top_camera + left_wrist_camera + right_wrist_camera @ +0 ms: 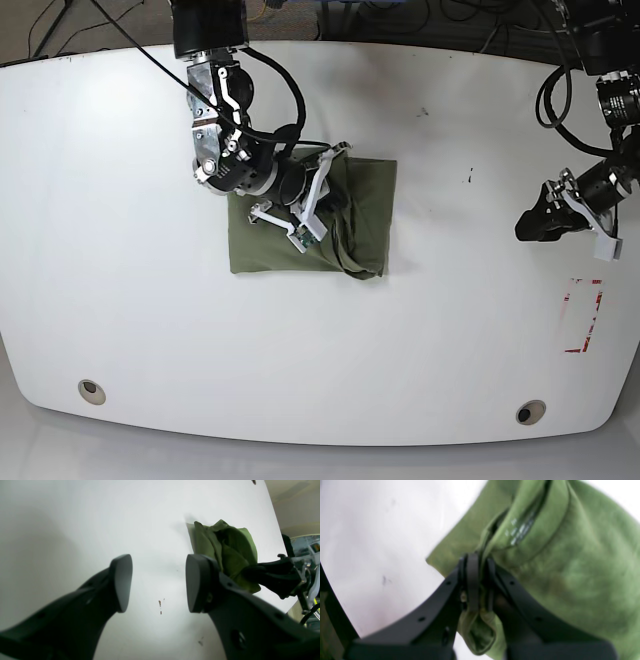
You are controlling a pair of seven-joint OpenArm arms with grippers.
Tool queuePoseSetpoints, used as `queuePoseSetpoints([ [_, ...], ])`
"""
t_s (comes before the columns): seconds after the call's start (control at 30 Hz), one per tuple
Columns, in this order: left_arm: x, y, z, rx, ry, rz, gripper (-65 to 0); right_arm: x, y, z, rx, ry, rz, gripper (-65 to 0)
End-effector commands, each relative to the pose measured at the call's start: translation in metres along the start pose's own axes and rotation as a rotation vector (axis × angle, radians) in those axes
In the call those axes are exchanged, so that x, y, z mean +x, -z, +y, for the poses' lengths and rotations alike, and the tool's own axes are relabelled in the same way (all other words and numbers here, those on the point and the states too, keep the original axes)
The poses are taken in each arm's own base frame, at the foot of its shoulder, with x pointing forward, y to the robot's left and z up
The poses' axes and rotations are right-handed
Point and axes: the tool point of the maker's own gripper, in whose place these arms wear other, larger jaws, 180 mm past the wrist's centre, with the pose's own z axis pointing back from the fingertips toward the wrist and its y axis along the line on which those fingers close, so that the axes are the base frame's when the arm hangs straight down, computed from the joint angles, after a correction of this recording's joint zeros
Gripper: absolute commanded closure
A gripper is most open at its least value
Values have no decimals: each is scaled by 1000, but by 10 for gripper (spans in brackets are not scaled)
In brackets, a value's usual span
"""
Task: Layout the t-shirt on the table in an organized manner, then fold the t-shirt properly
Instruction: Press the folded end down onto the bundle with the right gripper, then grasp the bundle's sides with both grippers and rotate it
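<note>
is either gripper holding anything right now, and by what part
The right gripper is shut on a bunched fold of the t-shirt near its collar. The left gripper is open, holding nothing.

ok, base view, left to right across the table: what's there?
Left grommet hole → right hand shut on the t-shirt → right grommet hole → left hand, open over bare table → red tape mark.

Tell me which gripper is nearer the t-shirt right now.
Right. The right gripper is shut on a fold of the t-shirt. The left gripper hangs open over bare table, well off to the shirt's side.
</note>
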Motion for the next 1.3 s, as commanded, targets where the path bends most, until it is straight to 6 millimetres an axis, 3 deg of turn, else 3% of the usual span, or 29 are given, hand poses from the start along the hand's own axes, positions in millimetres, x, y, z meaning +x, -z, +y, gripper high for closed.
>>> queuePoseSetpoints([
  [0.0, 17, -6, -4, -11, 32, -43, -319, 30, -1, 6, 20, -17, -83, -6],
  [0.47, 4, -8, -1, -4, 17, -19, -318, 59, 8, 25, 65, -38, -131, -8],
  [0.7, 0, -9, -1, -2, 11, -12, -318, 64, 14, 38, 97, -76, -126, -17],
  [0.83, -1, -8, -1, -5, 9, -12, -318, 69, 17, 45, 113, -104, -125, -143],
  [1.07, -1, -7, -2, -7, 9, -12, -318, 76, 18, 53, 133, -106, -141, -503],
  [1.17, -1, -6, -3, -11, 12, -9, -318, 81, 13, 53, 125, -122, -159, -555],
  [1.27, -4, -1, -8, -24, 21, 10, -318, 89, 4, 52, 110, -138, -191, -539],
])
